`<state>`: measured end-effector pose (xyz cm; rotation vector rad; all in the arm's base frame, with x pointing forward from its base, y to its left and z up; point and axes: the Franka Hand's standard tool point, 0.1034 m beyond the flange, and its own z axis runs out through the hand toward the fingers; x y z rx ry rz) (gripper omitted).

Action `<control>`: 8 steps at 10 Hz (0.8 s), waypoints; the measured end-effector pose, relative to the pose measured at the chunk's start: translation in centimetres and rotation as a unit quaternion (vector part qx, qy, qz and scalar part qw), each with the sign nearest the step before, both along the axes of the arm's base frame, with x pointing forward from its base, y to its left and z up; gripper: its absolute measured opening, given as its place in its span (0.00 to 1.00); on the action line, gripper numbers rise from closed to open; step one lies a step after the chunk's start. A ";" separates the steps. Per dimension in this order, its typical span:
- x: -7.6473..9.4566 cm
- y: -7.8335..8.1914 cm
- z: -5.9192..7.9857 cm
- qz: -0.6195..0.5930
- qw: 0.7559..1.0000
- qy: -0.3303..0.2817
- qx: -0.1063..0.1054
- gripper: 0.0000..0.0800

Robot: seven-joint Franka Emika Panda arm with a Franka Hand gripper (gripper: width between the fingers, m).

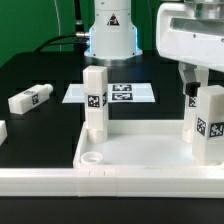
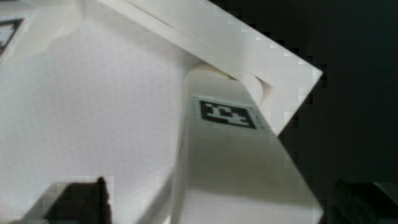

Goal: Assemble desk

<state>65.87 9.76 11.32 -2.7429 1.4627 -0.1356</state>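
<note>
The white desk top (image 1: 140, 150) lies tray-like at the front of the black table. Three white tagged legs stand upright in its corners: one at the exterior view's left (image 1: 95, 100), two at the right (image 1: 209, 125). My gripper (image 1: 203, 88) hangs over the top of one right leg. In the wrist view this leg (image 2: 240, 160) rises between my dark fingertips (image 2: 80, 203), with a gap showing on each side, so my gripper (image 2: 222, 205) is open and holds nothing. The desk top (image 2: 89, 110) fills the area behind the leg.
A loose tagged leg (image 1: 30, 98) lies on the table at the exterior view's left, and another white piece (image 1: 3, 132) shows at the left edge. The marker board (image 1: 125, 93) lies behind the desk top. The robot base (image 1: 110, 30) stands at the back.
</note>
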 end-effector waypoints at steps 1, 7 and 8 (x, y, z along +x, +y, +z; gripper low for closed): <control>0.1 0.0 0.0 0.055 0.998 -0.001 -0.005 0.81; 0.2 0.2 0.1 0.291 0.956 0.001 -0.037 0.81; 0.3 0.3 0.1 0.327 0.944 -0.001 -0.042 0.81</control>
